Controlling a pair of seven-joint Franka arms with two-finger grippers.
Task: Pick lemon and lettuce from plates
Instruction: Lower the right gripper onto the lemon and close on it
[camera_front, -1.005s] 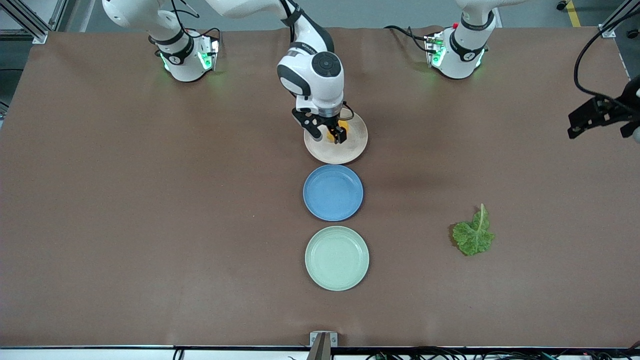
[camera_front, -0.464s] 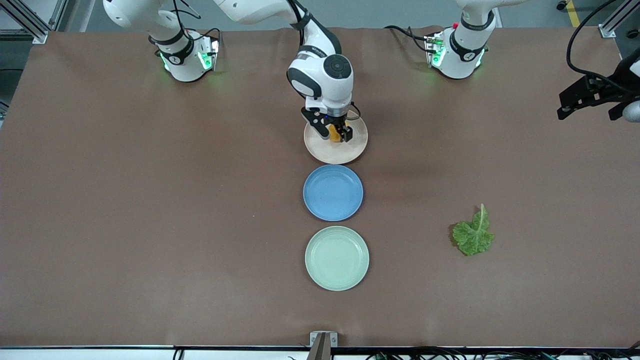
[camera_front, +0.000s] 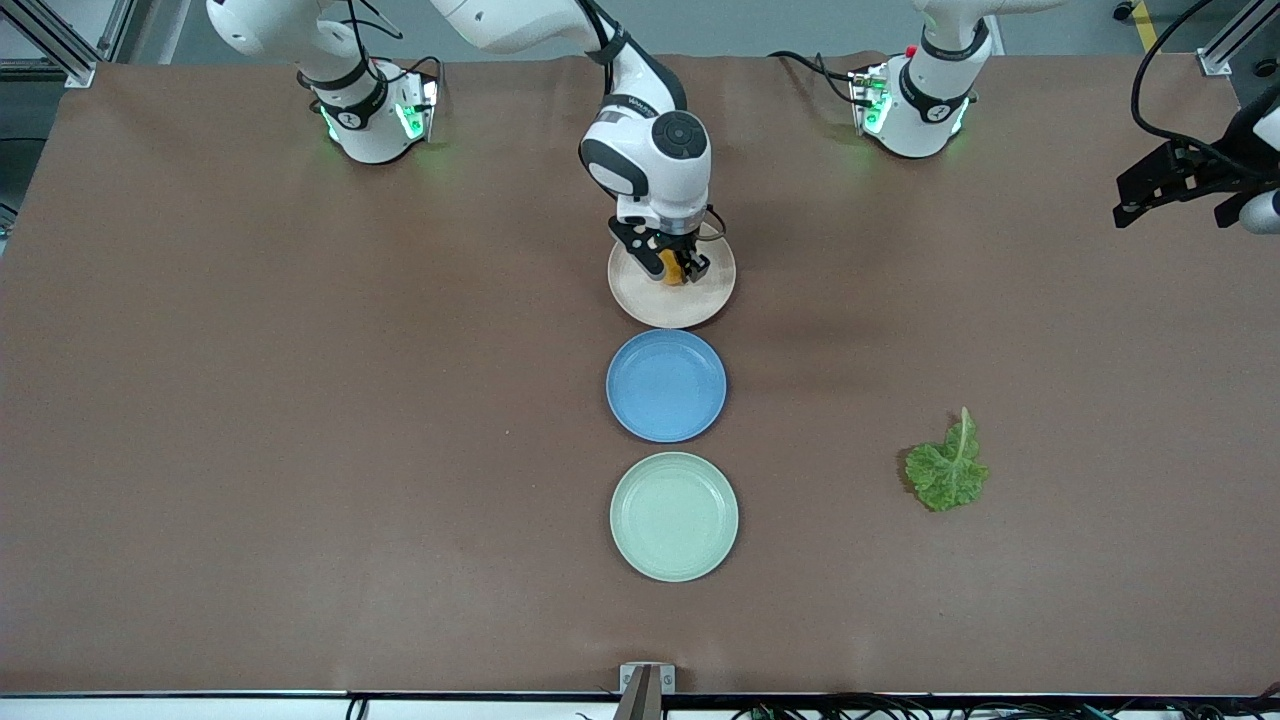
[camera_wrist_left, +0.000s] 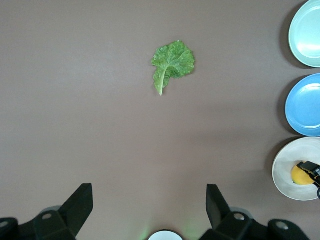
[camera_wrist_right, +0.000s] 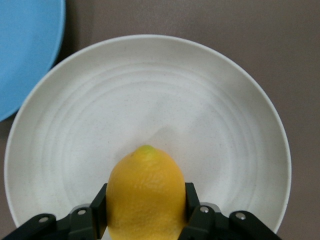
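The lemon (camera_front: 670, 266) lies on the beige-pink plate (camera_front: 690, 306), the plate nearest the robots' bases. My right gripper (camera_front: 677, 270) is down at that plate and shut on the lemon (camera_wrist_right: 146, 192), one finger pressed on each side; the plate (camera_wrist_right: 150, 90) shows beneath. The lettuce (camera_front: 947, 470) lies flat on the bare table toward the left arm's end, beside the mint green plate (camera_front: 673, 516), which is empty. My left gripper (camera_front: 1190, 195) is open and empty, held high over the table's edge at the left arm's end; its wrist view shows the lettuce (camera_wrist_left: 172, 61) well off.
A blue plate (camera_front: 666, 385) sits empty between the beige-pink and mint plates, all three in a line down the table's middle. A metal bracket (camera_front: 645, 680) is at the table's front edge.
My right gripper has come down onto the beige-pink plate and its fingers have closed on the lemon. My left gripper has shifted a little at the table's end.
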